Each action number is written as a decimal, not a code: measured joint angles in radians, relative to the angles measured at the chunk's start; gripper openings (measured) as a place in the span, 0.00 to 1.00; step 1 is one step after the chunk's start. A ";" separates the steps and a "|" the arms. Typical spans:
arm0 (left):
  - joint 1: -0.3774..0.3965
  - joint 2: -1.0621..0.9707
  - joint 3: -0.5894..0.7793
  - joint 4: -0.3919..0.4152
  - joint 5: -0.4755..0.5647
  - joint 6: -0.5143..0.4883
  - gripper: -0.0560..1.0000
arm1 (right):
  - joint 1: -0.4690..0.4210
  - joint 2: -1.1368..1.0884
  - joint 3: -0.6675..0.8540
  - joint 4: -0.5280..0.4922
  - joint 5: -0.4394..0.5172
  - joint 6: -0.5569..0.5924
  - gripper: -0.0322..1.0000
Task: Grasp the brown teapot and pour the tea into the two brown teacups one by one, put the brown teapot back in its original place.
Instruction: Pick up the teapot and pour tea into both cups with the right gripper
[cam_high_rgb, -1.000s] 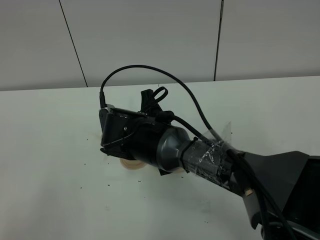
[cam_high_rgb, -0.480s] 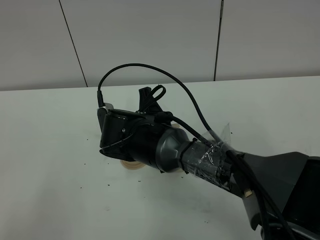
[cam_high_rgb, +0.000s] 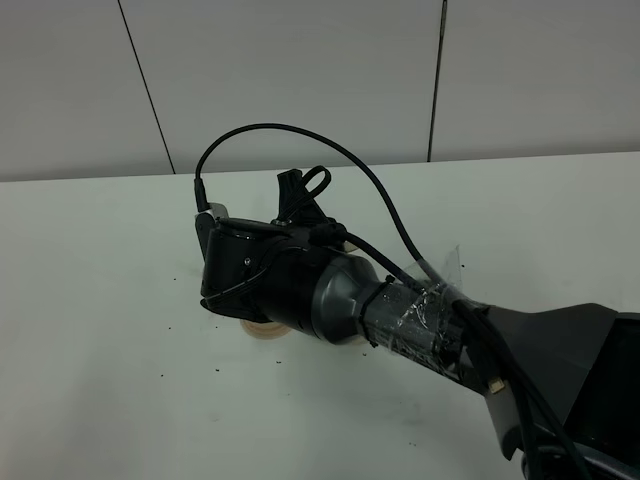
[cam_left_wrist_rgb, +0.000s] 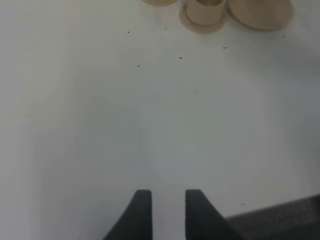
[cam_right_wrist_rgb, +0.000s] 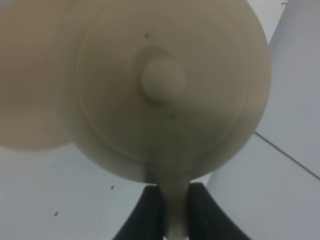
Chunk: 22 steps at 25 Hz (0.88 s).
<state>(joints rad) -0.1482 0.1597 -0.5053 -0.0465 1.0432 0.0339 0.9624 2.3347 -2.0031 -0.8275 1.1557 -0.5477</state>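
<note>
Matte white tabletop (cam_left_wrist_rgb: 90, 125); right gripper (cam_right_wrist_rgb: 175, 194) tight on rounded tan teapot (cam_right_wrist_rgb: 200, 110), left gripper (cam_left_wrist_rgb: 167, 197) agape.

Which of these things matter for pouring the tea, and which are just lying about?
For the job:
- teapot, gripped by the right gripper
- teacup on its small saucer
- big saucer

Just there:
- dark specks on the table
- left gripper, empty

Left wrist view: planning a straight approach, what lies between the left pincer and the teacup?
Only bare table with dark specks separates the left pincer from the teacup, as the left wrist view shows.
</note>
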 joint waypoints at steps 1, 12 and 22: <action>0.000 0.000 0.000 0.000 0.000 0.000 0.28 | 0.000 0.000 0.000 -0.003 0.000 0.000 0.12; 0.000 0.000 0.000 0.000 0.000 0.000 0.28 | 0.000 0.000 0.000 -0.018 0.004 -0.007 0.12; 0.000 0.000 0.000 0.000 0.000 0.000 0.28 | 0.000 0.000 0.000 -0.041 0.009 -0.030 0.12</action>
<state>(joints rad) -0.1482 0.1597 -0.5053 -0.0465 1.0432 0.0339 0.9624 2.3347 -2.0031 -0.8682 1.1649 -0.5781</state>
